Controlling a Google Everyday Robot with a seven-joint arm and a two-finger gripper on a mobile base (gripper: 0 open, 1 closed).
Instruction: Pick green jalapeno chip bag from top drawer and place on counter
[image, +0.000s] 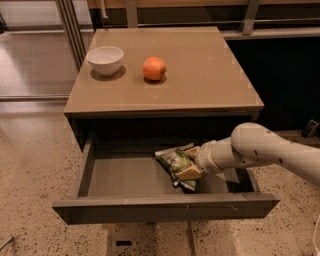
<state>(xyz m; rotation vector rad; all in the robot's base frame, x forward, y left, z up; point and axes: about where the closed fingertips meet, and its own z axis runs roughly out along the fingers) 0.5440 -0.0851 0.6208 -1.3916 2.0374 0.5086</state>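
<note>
The small crumpled foil chip bag (172, 161) is green with white and dark patches. The tan-tipped gripper (188, 168), on a white arm (270, 150), sits inside the dark grey-brown drawer (165, 207), jaws closing on the bag. The glossy desk (200, 75) is plain tan-brown, the round bowl (105, 60) white, the round fruit (154, 68) orange, the terrazzo floor (30, 165) speckled beige.
</note>
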